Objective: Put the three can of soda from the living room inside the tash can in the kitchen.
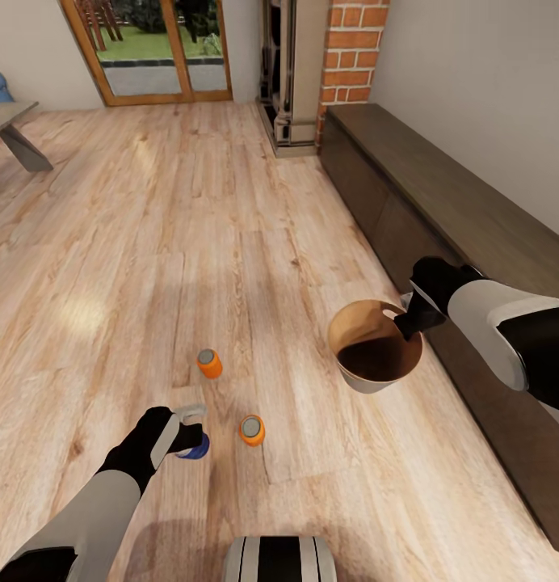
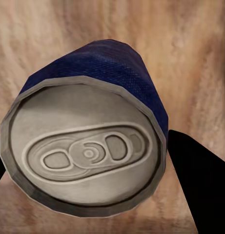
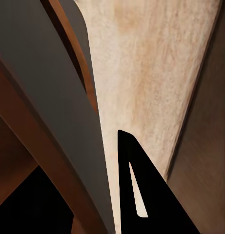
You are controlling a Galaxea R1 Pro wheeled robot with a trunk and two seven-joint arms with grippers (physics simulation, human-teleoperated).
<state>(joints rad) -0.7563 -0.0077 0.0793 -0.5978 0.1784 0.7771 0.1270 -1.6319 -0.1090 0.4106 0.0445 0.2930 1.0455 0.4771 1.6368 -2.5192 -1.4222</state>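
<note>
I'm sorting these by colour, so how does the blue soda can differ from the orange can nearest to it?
The blue can is dark blue, while the near orange can is orange. The blue can sits between the left end effector's fingers; the near orange can stands free on the wood floor. The blue can is partly hidden by that end effector in the head view; the orange one shows fully. Both have grey metal tops and look similar in size.

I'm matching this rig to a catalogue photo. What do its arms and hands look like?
Both arms have pale grey forearm shells with black sections at the joints and wrists. The left hand and right hand are matte black with flat, tapered fingers. No cables or markings are visible.
</note>
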